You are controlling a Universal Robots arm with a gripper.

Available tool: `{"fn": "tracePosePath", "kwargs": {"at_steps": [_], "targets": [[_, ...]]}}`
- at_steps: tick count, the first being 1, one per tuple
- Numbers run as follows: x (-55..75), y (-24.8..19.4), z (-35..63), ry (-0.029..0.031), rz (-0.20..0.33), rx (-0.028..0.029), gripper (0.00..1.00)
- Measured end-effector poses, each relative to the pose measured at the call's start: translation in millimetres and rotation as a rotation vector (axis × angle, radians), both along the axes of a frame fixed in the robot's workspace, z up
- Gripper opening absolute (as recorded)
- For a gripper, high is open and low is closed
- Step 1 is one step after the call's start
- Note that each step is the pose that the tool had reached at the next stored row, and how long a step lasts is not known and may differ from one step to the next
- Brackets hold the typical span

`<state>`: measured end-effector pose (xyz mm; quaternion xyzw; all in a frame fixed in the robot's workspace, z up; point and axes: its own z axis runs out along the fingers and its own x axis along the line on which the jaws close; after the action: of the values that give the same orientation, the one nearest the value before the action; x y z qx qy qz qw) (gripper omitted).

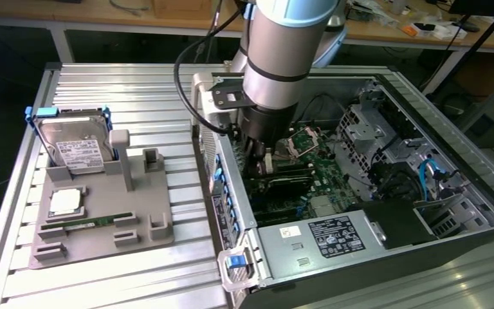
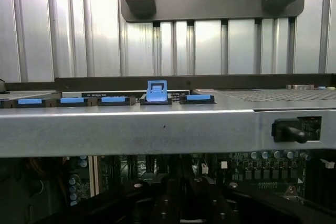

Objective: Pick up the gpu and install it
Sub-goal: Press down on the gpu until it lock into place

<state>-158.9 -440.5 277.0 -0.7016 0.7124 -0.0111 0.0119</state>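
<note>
On the exterior view's left, the slotted table [image 1: 127,84] gives you bare room behind and in front of the grey tray [image 1: 101,238]. The tray holds a hard drive [image 1: 77,151] standing upright in its rear slot, a square silver chip [image 1: 65,203] lying flat near the middle, and a memory stick [image 1: 88,223] lying flat just in front of it. The tray's right-hand posts stand close to the case wall [image 1: 221,193], leaving only a narrow lane between them.

In the wrist view, that wall carries a row of blue clips, one clip [image 2: 157,91] raised above the others.

The open case [image 1: 453,161] holds the motherboard [image 1: 316,161], a power supply [image 1: 324,238] at the near end and a drive cage [image 1: 367,125] towards the right. The arm [image 1: 285,51] drops straight into the case just inside the wall. The gripper [image 1: 264,161] sits low over the motherboard, clenched tight. The arm hides that spot, so you cannot tell where the gpu lies, but it is not in the gripper's grasp.
</note>
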Motion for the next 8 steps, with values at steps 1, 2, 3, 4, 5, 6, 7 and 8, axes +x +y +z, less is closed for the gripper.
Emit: {"fn": "tracePosePath", "kwargs": {"at_steps": [1,2,3,4,5,6,7,8], "targets": [[0.0,0.0,1.5,0.0,0.0,0.0003,0.11],[0.0,0.0,2.2,0.0,0.0,0.0005,0.11],[0.0,0.0,2.1,-0.0002,0.0,0.0007,0.11],[-0.1,0.0,2.1,-0.0013,0.0,0.0008,0.11],[-1.5,0.0,1.8,-0.0026,0.0,0.0006,0.11],[-6.9,-0.1,1.1,-0.0049,0.0,0.0006,0.11],[-10.1,-0.2,1.0,-0.0063,0.0,0.0005,0.11],[-10.7,-0.4,1.0,-0.0069,0.0,0.0006,0.11]]}}
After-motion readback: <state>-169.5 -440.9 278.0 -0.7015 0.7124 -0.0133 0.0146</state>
